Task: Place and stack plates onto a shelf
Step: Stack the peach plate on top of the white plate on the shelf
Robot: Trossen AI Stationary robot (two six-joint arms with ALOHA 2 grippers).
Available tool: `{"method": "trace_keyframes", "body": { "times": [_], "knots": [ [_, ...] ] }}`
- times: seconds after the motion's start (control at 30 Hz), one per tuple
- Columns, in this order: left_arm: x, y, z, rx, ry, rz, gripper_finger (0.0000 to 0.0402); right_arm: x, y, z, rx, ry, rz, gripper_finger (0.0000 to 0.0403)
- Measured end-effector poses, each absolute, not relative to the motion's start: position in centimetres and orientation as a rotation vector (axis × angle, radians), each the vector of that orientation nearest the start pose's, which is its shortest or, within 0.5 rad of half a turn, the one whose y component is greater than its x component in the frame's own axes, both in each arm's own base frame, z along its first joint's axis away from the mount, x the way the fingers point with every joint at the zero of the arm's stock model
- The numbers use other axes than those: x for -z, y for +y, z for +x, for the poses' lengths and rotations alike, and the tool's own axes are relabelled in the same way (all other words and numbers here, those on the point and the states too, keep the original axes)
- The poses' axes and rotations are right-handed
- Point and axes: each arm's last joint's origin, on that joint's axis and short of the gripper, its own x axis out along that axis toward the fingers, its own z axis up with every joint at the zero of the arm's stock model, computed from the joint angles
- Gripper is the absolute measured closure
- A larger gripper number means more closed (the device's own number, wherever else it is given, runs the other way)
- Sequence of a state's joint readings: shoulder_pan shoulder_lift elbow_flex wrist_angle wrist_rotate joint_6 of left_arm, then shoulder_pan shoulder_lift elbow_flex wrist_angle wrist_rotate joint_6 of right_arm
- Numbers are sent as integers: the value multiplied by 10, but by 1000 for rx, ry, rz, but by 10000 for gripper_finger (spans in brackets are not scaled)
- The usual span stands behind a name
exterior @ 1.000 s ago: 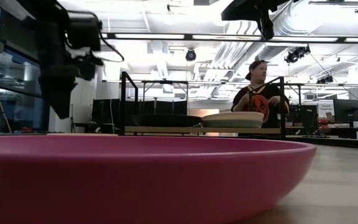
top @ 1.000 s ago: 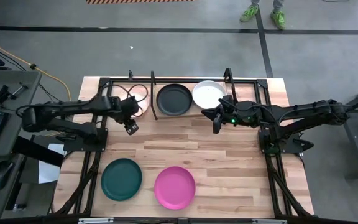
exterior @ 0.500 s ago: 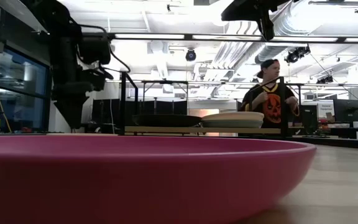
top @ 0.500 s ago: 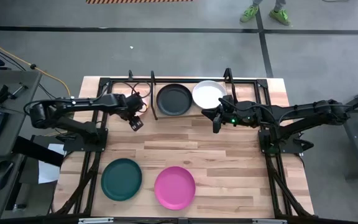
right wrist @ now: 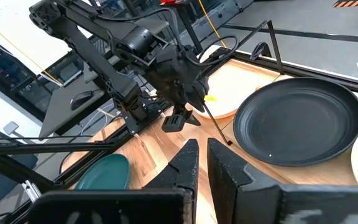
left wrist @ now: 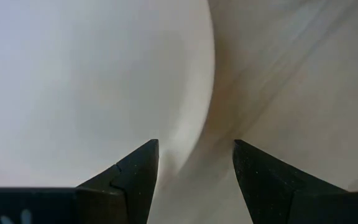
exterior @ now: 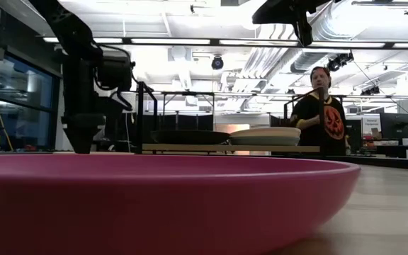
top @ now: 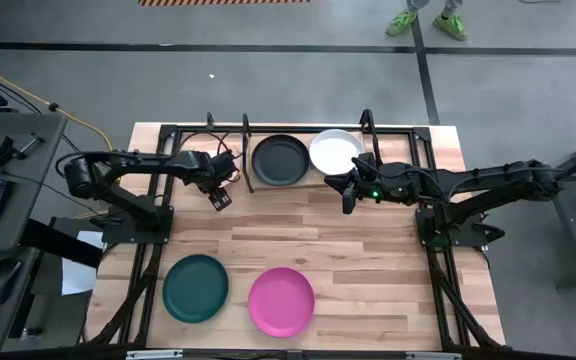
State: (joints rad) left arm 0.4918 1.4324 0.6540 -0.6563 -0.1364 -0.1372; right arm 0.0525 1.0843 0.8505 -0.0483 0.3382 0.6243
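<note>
The shelf point(top: 398, 140) runs along the table's far edge. On it lie the black plate point(top: 279, 160) and the white plate point(top: 335, 150); on the tabletop, just left of the shelf, lies the pale pink plate point(right wrist: 229, 87), mostly hidden under my left arm in the high view. The dark teal plate point(top: 195, 288) and the magenta plate point(top: 281, 301) lie flat on the tabletop near the front edge. The light blue plate is out of view. My left gripper point(left wrist: 194, 168) is open and points down over the pink plate's near rim point(left wrist: 207, 93). My right gripper point(top: 348, 203) hovers shut, high in front of the white plate. My left gripper comes from above with one finger point(left wrist: 135, 171) over the pale pink plate's inside and the other over the wood beside it, the rim point(left wrist: 191, 149) between them. I cannot tell whether the fingers touch the plate.
The shelf's black wire frame and upright posts point(top: 246, 128) stand between the plates. Cables loop over the shelf's left end point(top: 213, 140). A person point(exterior: 324, 106) stands beyond the table's far side. Bare tabletop lies between the shelf and the two front plates.
My left gripper has moved a little toward the table's right edge and come down toward the pale pink plate's near rim, its arm swinging in behind it. The person in the background has walked to the right.
</note>
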Motion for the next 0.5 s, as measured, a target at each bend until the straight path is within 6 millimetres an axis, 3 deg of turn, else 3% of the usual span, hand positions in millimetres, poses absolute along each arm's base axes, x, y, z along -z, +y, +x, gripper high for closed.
{"method": "trace_keyframes", "body": {
  "times": [0.13,0.27,0.4,0.5],
  "knots": [
    [-135,106,187,-621,1422,-383,225,-312,3,240,360,179,565,386],
    [-137,106,186,-635,1424,-394,290,-312,3,240,360,179,566,386],
    [-152,110,185,-666,1414,-404,382,-312,3,240,360,179,566,386],
    [-169,112,183,-680,1394,-414,389,-312,3,240,361,180,565,386]
  ]
}}
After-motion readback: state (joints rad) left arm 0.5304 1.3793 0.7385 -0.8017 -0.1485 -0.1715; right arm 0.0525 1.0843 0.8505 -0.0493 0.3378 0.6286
